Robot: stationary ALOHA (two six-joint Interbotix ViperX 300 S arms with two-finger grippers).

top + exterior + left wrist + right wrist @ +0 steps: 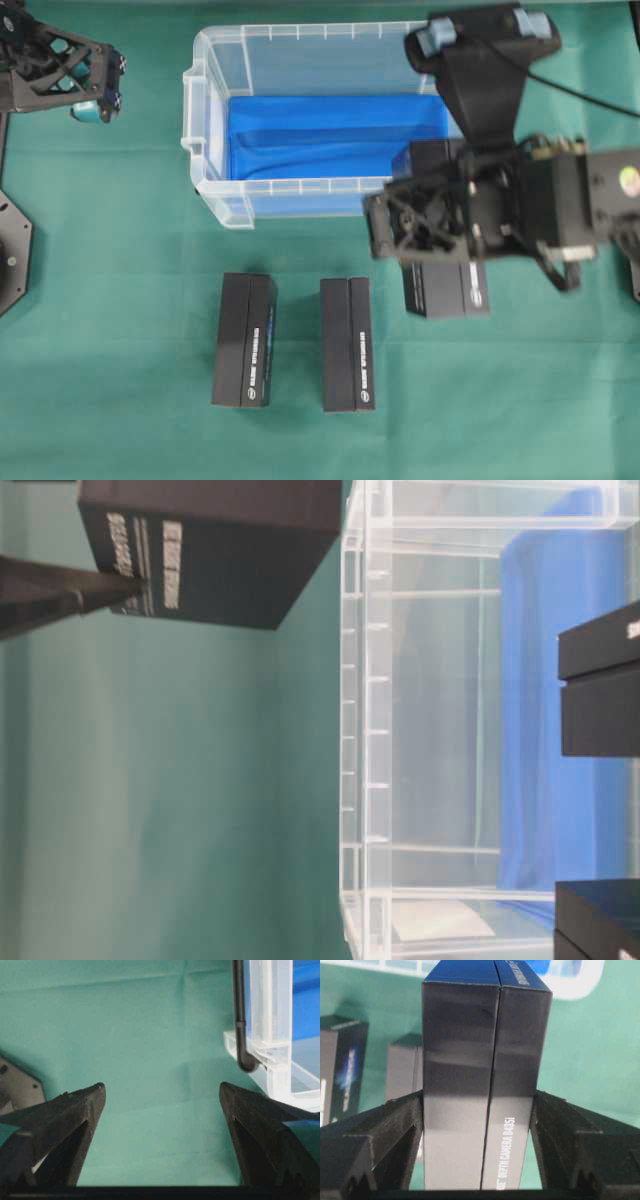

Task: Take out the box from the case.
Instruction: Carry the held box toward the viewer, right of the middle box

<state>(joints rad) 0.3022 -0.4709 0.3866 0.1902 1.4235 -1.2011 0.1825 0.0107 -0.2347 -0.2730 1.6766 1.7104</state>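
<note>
A green cloth (110,300) covers the whole work surface.

It spreads to every edge of the overhead view, with no wall, floor or window showing. The fabric lies mostly flat, with faint creases visible from the left wrist view. The light is soft and even, casting only weak shadows, and it makes a paler patch toward the middle.

the overhead view looks straight down on the green table (120,420), taking in the whole case (300,40) and both arms. the table-level view sits low and close, turned on its side, sharing the case (420,730) wall. each wrist view looks out between its own fingers, the left (65,1125) toward the case's corner (270,1060), the right (380,1135) tight on a box (485,1085).
</note>
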